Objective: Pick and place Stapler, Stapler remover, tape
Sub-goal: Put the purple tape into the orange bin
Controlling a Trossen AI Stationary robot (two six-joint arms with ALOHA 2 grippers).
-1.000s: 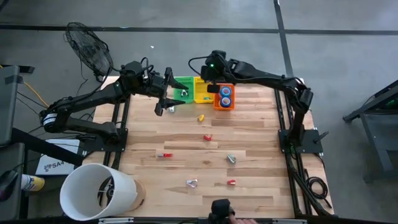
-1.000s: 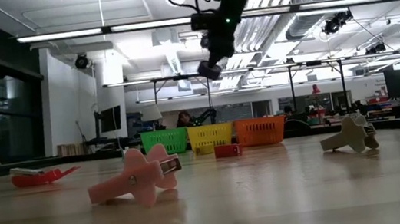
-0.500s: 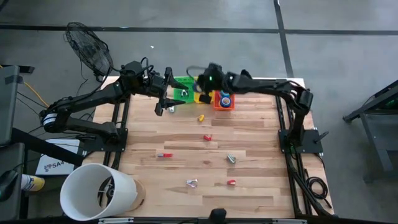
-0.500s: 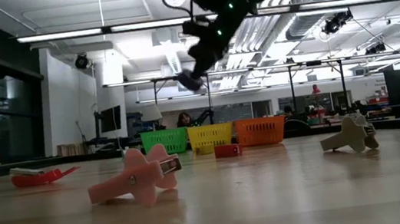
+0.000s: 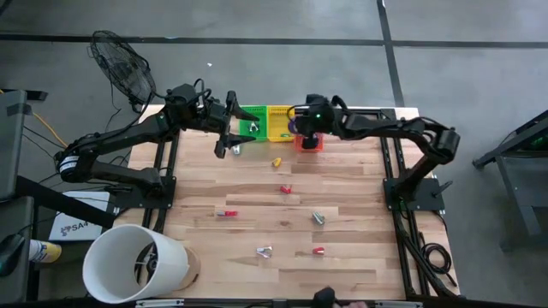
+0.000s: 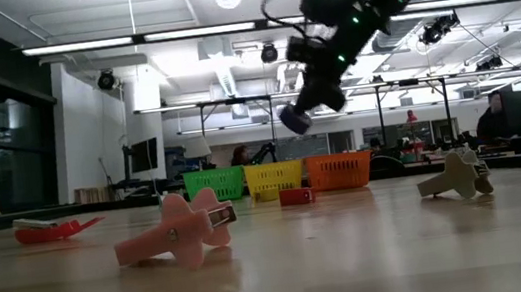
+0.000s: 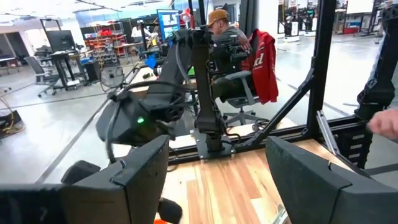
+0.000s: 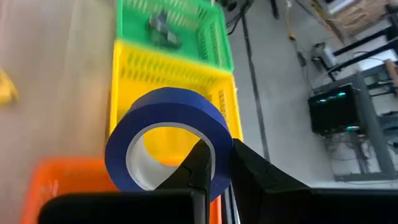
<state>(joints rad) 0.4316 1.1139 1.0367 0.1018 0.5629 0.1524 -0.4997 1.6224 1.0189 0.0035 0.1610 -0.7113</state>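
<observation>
My right gripper (image 8: 217,149) is shut on a blue tape roll (image 8: 165,109) with a centre hole. It hangs above the baskets at the table's far edge (image 5: 300,130), high above the table in the low view (image 6: 295,118). Below it the green basket (image 8: 168,31), yellow basket (image 8: 168,78) and orange basket (image 8: 56,180) stand in a row. My left gripper (image 7: 217,143) (image 5: 224,141) is open and empty, waiting in the air just left of the green basket. A pink staple remover (image 6: 181,232) and a red stapler (image 6: 50,231) lie on the table. My right gripper holds the blue roll by its ring wall (image 8: 219,138), with one finger (image 8: 198,163) inside the centre hole and the other (image 8: 249,165) outside. The fingers point down from above. The roll is lifted clear, over the yellow and orange baskets.
Small things are scattered on the wooden table: a yellow piece (image 5: 276,161), red pieces (image 5: 285,189) (image 5: 318,251), a red stapler (image 5: 225,213), a silvery remover (image 5: 318,218) and a pink one (image 5: 264,251). A white bucket (image 5: 137,261) stands off the near left corner. A person shows beyond the table.
My right gripper has swung toward the table's left over the yellow basket, then back right and lower, and now hangs over the yellow and orange baskets.
</observation>
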